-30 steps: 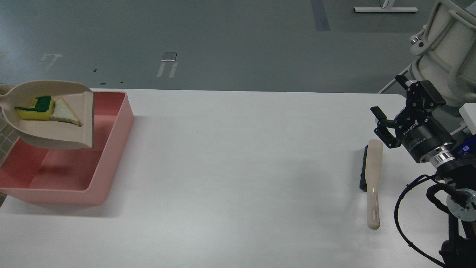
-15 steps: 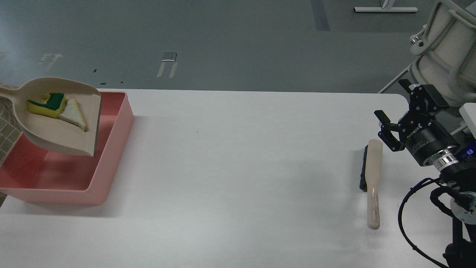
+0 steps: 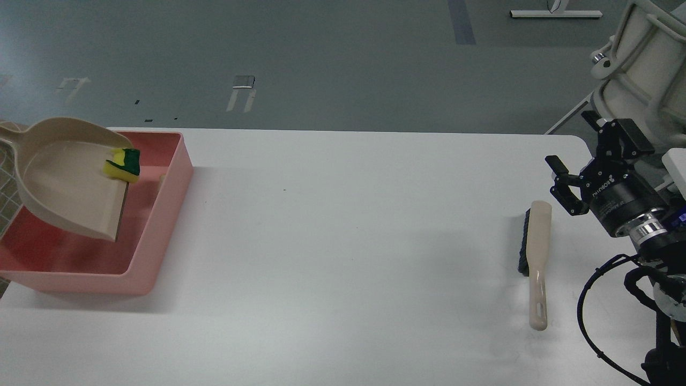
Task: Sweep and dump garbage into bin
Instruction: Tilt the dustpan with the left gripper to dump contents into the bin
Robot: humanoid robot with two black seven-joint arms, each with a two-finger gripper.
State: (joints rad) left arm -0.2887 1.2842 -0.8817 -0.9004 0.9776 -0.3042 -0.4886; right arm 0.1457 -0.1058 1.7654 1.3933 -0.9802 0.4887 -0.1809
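Observation:
The beige dustpan point(image 3: 64, 182) hangs tilted over the pink bin point(image 3: 169, 214) at the far left, lip pointing down into it. The yellow sponge with the green face point(image 3: 124, 163) sits at the dustpan's lip, at its far corner. The white bread-like slice is no longer on the pan; only a faint pale bit shows just right of the lip, inside the bin. The dustpan's handle runs off the left edge, and my left gripper is out of view. My right gripper point(image 3: 571, 161) is open and empty at the far right, above the table.
A beige hand brush with dark bristles point(image 3: 537, 257) lies on the white table point(image 3: 343, 257), just left of and below my right gripper. A pale machine body point(image 3: 643, 64) stands behind the table's right corner.
The dustpan has tipped lip-down over the bin. The sponge slid from the pan's middle to its lip and the slice slid off the pan. My right gripper drew back slightly to the right.

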